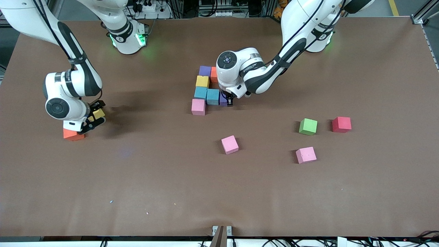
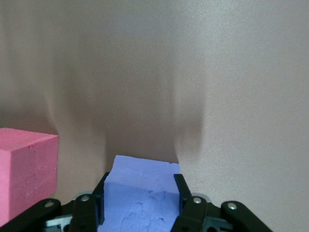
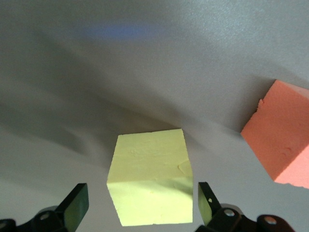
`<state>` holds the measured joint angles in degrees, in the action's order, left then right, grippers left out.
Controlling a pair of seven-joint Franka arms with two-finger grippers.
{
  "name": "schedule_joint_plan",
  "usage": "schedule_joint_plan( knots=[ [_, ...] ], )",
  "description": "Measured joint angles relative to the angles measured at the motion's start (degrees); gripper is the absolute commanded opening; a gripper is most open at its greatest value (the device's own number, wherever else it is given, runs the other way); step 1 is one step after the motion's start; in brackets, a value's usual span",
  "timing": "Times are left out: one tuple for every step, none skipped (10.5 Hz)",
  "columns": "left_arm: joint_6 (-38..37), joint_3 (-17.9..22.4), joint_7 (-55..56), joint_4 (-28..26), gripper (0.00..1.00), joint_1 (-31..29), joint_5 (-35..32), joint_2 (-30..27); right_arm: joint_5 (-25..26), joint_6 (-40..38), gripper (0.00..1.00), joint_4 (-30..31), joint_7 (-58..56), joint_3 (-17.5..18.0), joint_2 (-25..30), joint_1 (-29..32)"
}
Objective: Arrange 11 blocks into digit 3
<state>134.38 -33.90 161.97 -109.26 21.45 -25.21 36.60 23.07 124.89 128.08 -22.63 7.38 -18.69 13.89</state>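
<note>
I am working over the brown counter [image 1: 171,192], where the digit 3 [image 1: 207,91] is growing near the middle, closer to the edge where my bases stand. It is holding six cubes so far, plus the one I am adding. My left gripper [image 1: 229,102] is closed on a purple block [image 2: 140,198] and is setting it beside the two light blue blocks [image 1: 206,95], finishing the middle bar. My right gripper [image 3: 142,203] is standing open around a yellow block [image 3: 150,176] near the right arm's end of the counter, not gripping it yet, with an orange block [image 1: 73,134] just beside. Four blocks are still waiting loose: two pink blocks [image 1: 229,144], a green block and a red block [image 1: 341,124]. I judge the figure a little over half done.
</note>
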Motion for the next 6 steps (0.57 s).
schedule_joint_plan(
  knots=[
    [0.07, 0.00, 0.00, 0.12, 0.00, 0.00, 0.00, 0.00, 0.62, 0.40, 1.00, 0.00, 0.00, -0.17, -0.54, 0.35],
    [0.17, 0.00, 0.00, 0.22, 0.00, 0.00, 0.00, 0.00, 0.85, 0.94, 0.98, 0.00, 0.00, -0.33, -1.25, 0.75],
    [0.26, 0.01, 0.00, 0.27, 0.00, 0.00, 0.00, 0.00, 0.93, 1.46, 0.85, 0.00, -0.01, -0.40, -1.93, 0.98],
    [0.34, 0.01, 0.00, 0.29, 0.02, 0.00, 0.00, 0.01, 0.95, 1.94, 0.58, 0.00, -0.01, -0.40, -2.54, 1.04],
    [0.38, 0.00, 0.00, 0.30, 0.03, 0.04, 0.00, 0.01, 0.95, 2.41, 0.29, 0.00, -0.01, -0.40, -3.05, 1.06],
    [0.39, 0.00, 0.00, 0.30, 0.04, 0.20, 0.00, 0.04, 0.98, 2.62, 0.07, -0.01, -0.01, -0.39, -3.32, 1.06]
  ],
)
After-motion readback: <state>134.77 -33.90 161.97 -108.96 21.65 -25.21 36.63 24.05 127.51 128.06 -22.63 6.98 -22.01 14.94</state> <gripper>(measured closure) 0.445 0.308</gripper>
